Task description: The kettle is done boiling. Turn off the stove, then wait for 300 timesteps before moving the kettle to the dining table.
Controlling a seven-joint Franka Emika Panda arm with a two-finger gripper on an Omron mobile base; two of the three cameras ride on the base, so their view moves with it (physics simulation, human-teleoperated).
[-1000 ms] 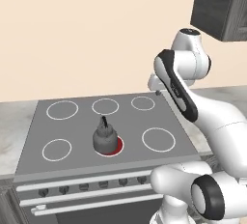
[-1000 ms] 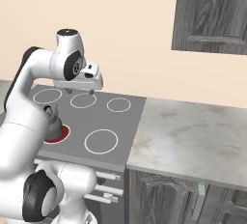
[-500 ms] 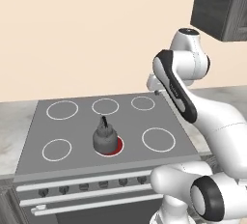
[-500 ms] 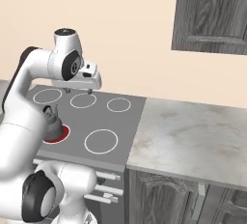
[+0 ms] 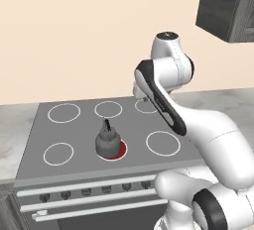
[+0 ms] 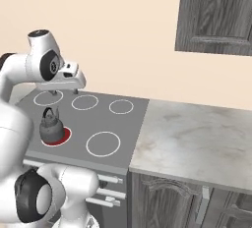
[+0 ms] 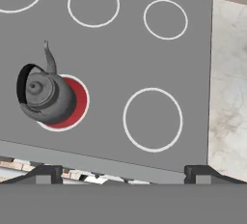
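The small dark grey kettle (image 5: pixel 107 142) (image 6: pixel 50 128) (image 7: pixel 46 95) stands on the stove's front middle burner (image 7: pixel 80 101), which glows red under it. The stove (image 5: pixel 84 127) (image 6: pixel 115 121) (image 7: pixel 111 59) is a flat grey cooktop with white rings. A row of small dark knobs (image 5: pixel 106 189) runs along its front. My gripper (image 6: pixel 63 92) (image 7: pixel 124 175) hovers open and holds nothing. It is high above the cooktop, to the right of the kettle, and looks straight down. The dining table is out of view.
A pale marble counter (image 6: pixel 197 138) (image 7: pixel 230 97) adjoins the stove on the right, with dark cabinet doors (image 6: pixel 167 202) below. Another counter strip (image 5: pixel 10 135) lies left of the stove. Dark wall cabinets (image 5: pixel 228 11) (image 6: pixel 216 15) hang above right.
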